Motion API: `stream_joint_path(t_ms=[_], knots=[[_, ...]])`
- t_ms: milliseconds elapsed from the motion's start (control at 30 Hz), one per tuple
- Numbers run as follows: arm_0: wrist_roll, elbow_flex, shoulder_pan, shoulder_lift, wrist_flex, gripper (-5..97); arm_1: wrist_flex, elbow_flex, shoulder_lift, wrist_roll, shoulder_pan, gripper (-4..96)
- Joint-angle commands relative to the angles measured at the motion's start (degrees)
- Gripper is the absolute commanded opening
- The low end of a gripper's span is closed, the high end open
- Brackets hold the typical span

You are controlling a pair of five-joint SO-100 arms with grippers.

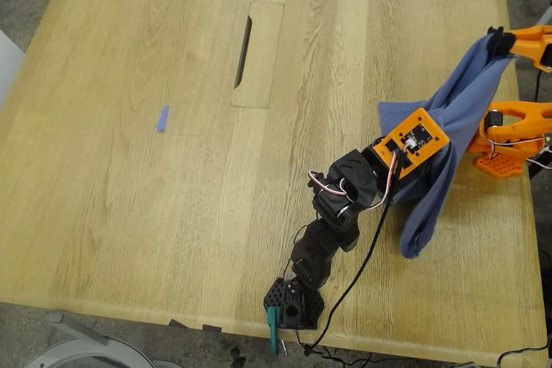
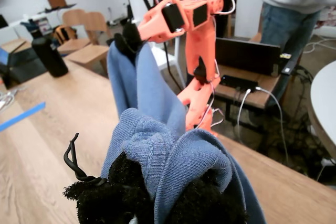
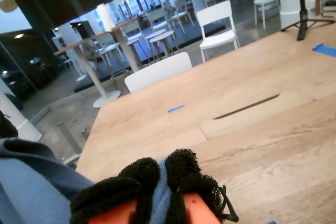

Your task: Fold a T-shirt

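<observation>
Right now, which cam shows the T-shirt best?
The exterior view: the T-shirt hangs bunched between both arms, most of its length visible. The first wrist view shows folds at my first gripper; the second wrist view only a corner.

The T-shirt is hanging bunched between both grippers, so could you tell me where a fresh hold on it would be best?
On the free lower end of the T-shirt, approached from the open table on the exterior view's left. My first gripper and my second gripper already pinch its upper folds.
</observation>
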Motion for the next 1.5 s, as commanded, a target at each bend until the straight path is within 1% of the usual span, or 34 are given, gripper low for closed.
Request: stream_joint_path(t_ms=[0,133,233,400,500,600,700,833,933,1067,1200,1267,1367,1467], knots=[[-1.5,4.7,-2.2,7.9,1.2,0,0.9,0.5,0.6,0.4,-0.5,0.2],[-2.4,31.0,-3.5,24.1,0.5,0,3.3,1.2,1.1,0.5,-0.9,0.2],[-3.0,46.2,-4.5,33.5,-0.2,0,4.0,3.1,1.6,0.8,-1.1,0.2],[-2.9,74.4,-7.3,46.3,-15.2,0,3.0,10.6,3.5,0.4,-2.5,0.2],[-2.9,88.6,-10.0,52.6,-21.5,0,0.8,18.5,5.4,0.1,-3.2,0.2],[-3.0,102.6,-11.6,58.4,-29.4,0,-8.0,32.8,9.7,0.2,-3.2,0.2],[-3.1,114.3,-14.3,62.0,-38.2,0,-21.2,48.0,12.4,0.2,-2.8,0.2],[-3.1,129.5,-20.4,65.9,-48.8,0,-38.8,63.1,10.9,-0.1,-1.1,0.2],[-3.2,138.2,-25.7,66.3,-58.1,0,-51.2,72.5,8.3,-0.3,1.1,0.2],[-3.2,146.3,-31.4,63.7,-69.8,0,-67.6,82.5,2.0,-0.6,4.4,0.2],[-3.4,149.3,-37.2,58.2,-79.3,0,-85.3,85.2,-12.0,-0.7,8.3,0.3],[-3.5,149.7,-40.3,54.3,-83.8,0,-95.0,83.3,-22.4,-0.8,9.8,0.3],[-3.8,148.9,-44.7,47.9,-90.3,0,-107.1,76.2,-38.9,-0.9,12.7,0.3],[-3.8,146.8,-48.5,40.5,-96.9,0,-112.9,66.6,-52.5,-1.2,15.1,0.3]])
